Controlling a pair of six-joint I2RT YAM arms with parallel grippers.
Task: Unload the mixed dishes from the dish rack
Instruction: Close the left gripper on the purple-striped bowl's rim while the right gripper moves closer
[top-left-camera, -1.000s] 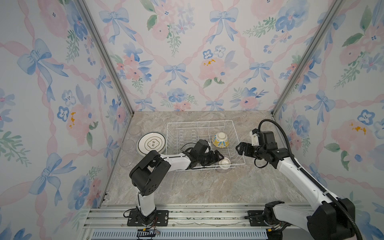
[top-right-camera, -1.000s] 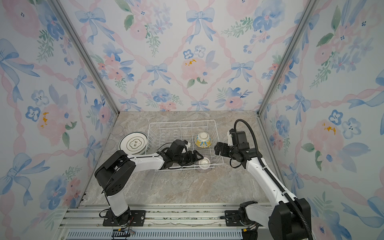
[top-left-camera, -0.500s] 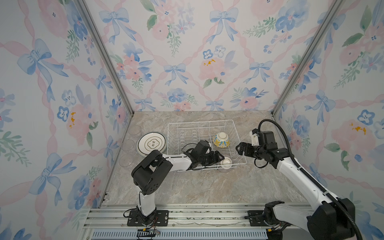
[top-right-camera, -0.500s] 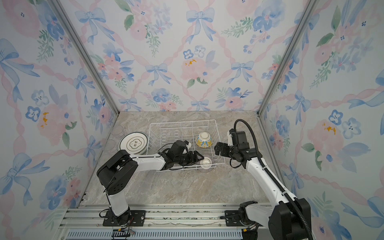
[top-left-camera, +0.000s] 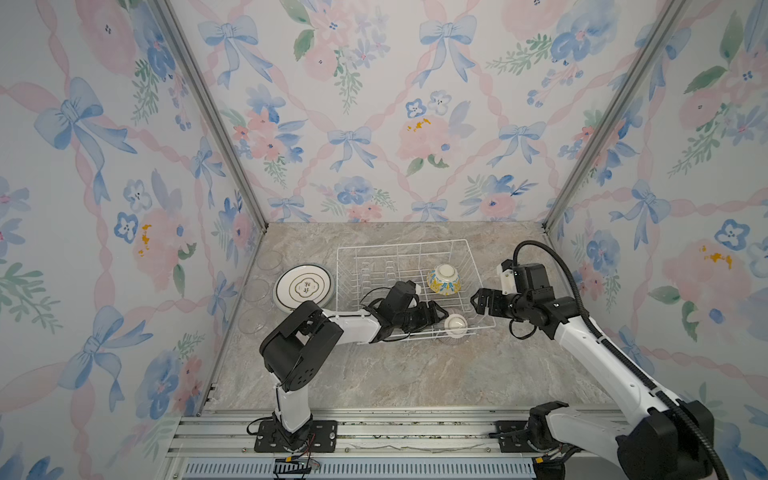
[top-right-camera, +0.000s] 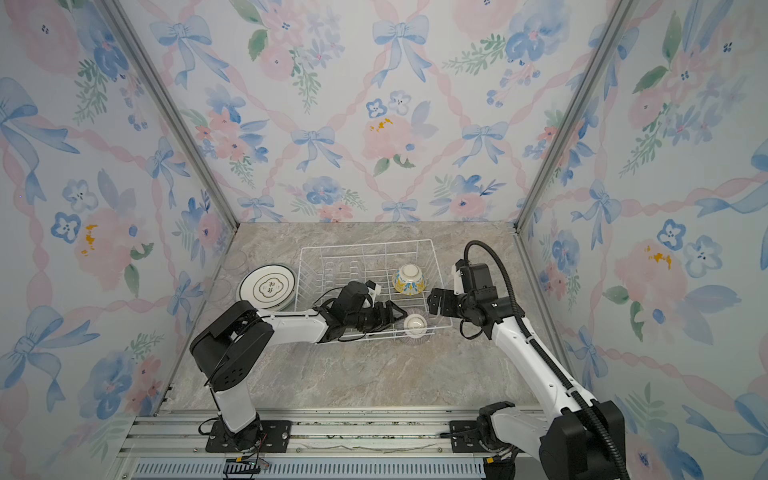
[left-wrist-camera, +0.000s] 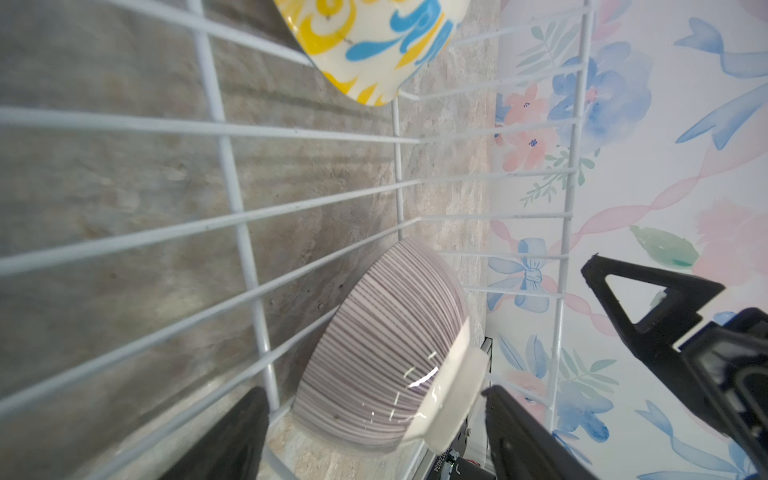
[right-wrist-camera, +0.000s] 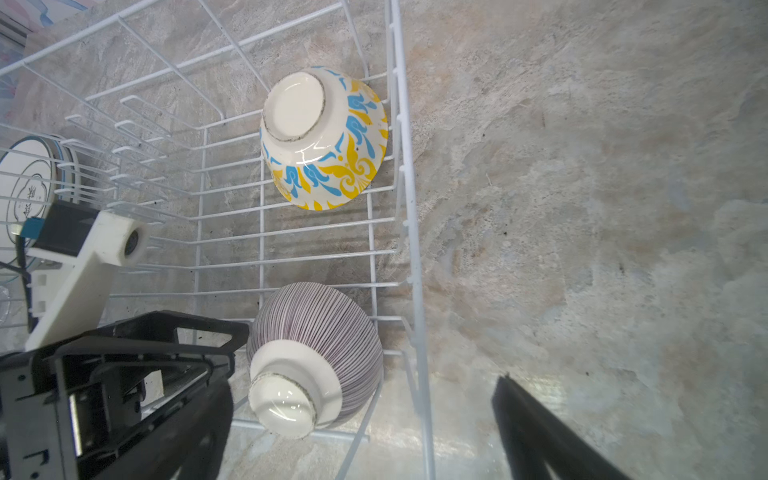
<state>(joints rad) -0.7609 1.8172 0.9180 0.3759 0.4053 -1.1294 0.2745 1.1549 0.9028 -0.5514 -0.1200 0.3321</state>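
Nearest me, the bare marble tabletop (top-left-camera: 395, 374) runs between the two arm bases.

Next out, the left gripper (top-left-camera: 436, 312) reaches into the near right corner of the dish rack (top-left-camera: 399, 245). Its jaws stand open beside the grey-striped bowl (top-left-camera: 455, 325), which sits upside down, foot ring up, against the near rack wall. In the left wrist view one finger (left-wrist-camera: 523, 440) is close to the bowl's foot and the second lies on the rim side; I see no contact, so nothing is gripped.

The right gripper (top-left-camera: 478, 300) hovers just outside the rack's right wall, jaws wide open and empty, pointing in at the bowls. In the right wrist view both bowls lie inside the wire wall.

Farther in, the yellow-blue floral bowl (top-left-camera: 444, 279) is also inverted, near the rack's right wall. The plate-divider prongs (top-left-camera: 374, 270) beside it hold nothing.

Left of the rack, on the tabletop, the plates (top-left-camera: 303, 287) lie stacked flat. Three clear glasses (top-left-camera: 256, 289) stand along the left wall, hard to make out.
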